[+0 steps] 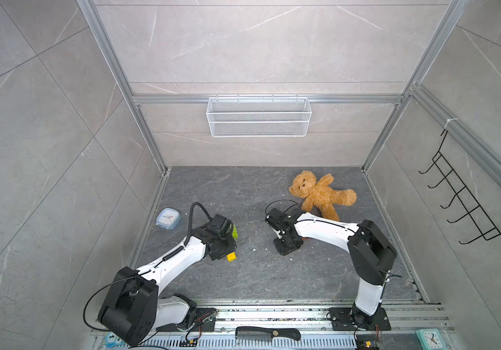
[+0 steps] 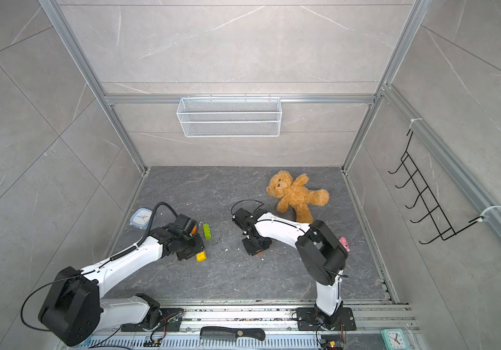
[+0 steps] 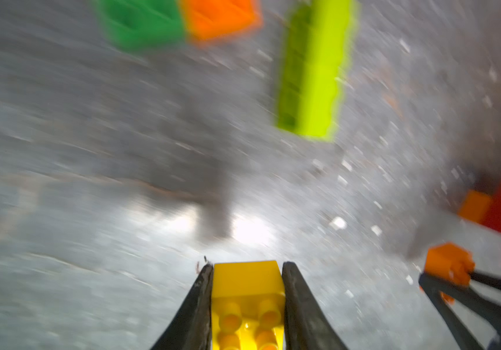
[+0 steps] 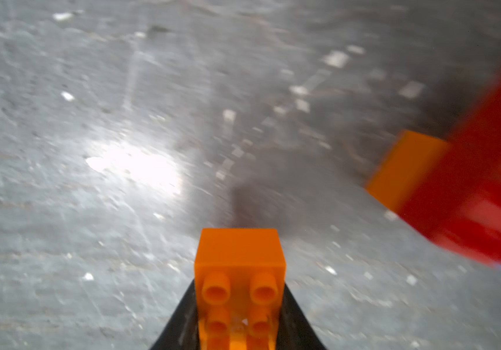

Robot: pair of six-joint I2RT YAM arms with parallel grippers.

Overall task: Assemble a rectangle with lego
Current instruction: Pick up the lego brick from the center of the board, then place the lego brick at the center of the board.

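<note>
My left gripper (image 3: 247, 266) is shut on a yellow lego brick (image 3: 247, 291), studs facing the camera; both top views show that brick (image 1: 231, 257) (image 2: 201, 256) low over the floor. My right gripper (image 4: 240, 291) is shut on a small orange brick (image 4: 240, 257), which the left wrist view also catches (image 3: 449, 263). A lime brick (image 2: 207, 231) (image 3: 312, 69) lies just beyond the left gripper. Past it sit a green brick (image 3: 140, 21) and an orange brick (image 3: 222, 18) side by side. A red brick (image 4: 485, 181) with an orange one (image 4: 406, 169) against it lies near the right gripper.
A brown teddy bear (image 1: 319, 194) lies at the back right of the dark floor. A small blue clock (image 1: 168, 218) stands by the left wall. A pink figurine (image 2: 344, 242) peeks out behind the right arm. A black comb (image 1: 267, 334) rests on the front rail; a wire basket (image 1: 258, 116) hangs on the back wall.
</note>
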